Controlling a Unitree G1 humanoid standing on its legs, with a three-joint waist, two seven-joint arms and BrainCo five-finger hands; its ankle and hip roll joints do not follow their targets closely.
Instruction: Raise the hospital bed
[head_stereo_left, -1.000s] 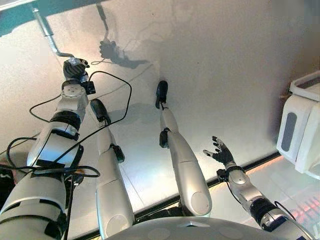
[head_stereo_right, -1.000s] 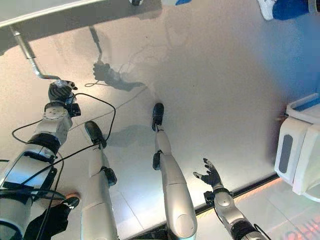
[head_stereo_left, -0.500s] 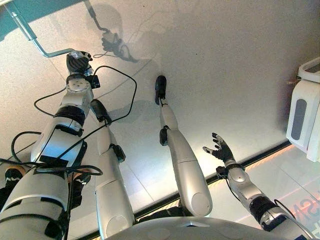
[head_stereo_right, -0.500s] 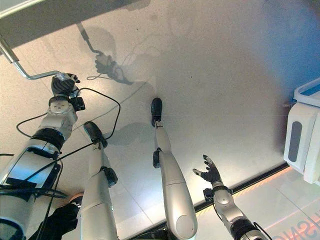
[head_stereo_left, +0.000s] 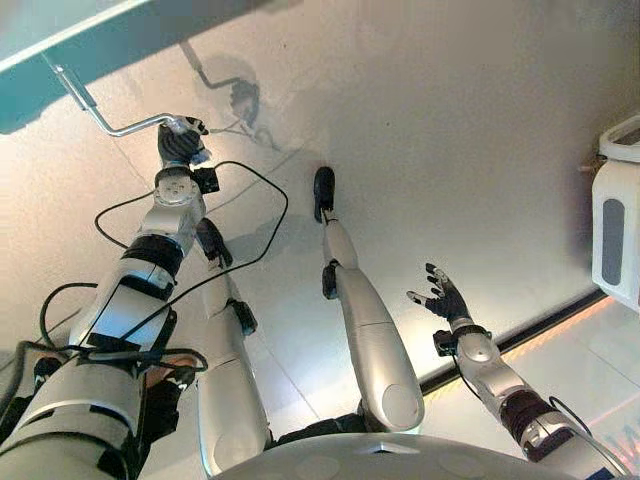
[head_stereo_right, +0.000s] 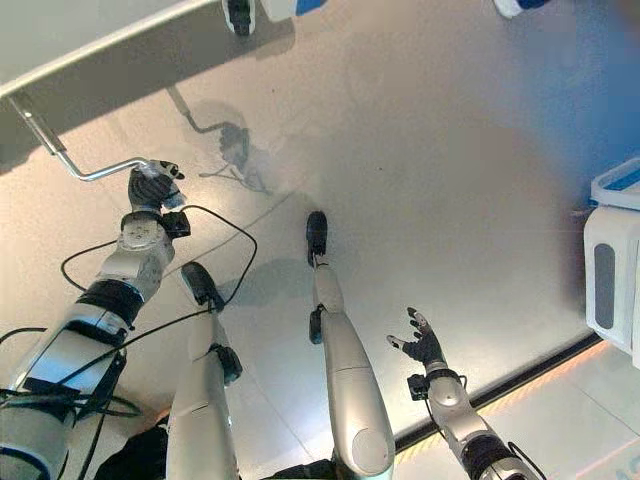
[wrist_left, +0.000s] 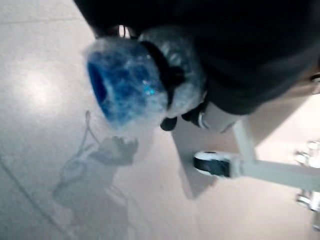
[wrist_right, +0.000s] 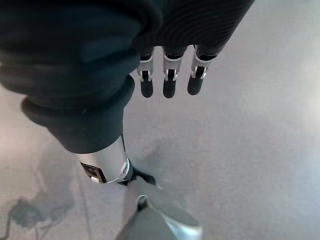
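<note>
The hospital bed's edge (head_stereo_left: 60, 45) runs across the far left. A bent metal crank (head_stereo_left: 110, 128) sticks out from under it towards me. My left hand (head_stereo_left: 180, 145) is shut on the crank's handle. In the left wrist view the handle (wrist_left: 120, 90) is blue and wrapped in clear film, with my dark-tipped fingers (wrist_left: 172, 120) curled round it. My right hand (head_stereo_left: 443, 300) hangs low on the right, away from the bed. Its fingers (wrist_right: 167, 82) are straight and hold nothing.
A white cabinet (head_stereo_left: 615, 225) stands at the right edge. One of the bed's caster wheels (wrist_left: 212, 164) rests on the pale floor under the frame. A dark strip (head_stereo_left: 520, 335) crosses the floor at the lower right.
My left hand has carried the crank's handle round, and the crank's bent arm now slopes up to the hand. The view has shifted. The right hand has stayed as it was.
</note>
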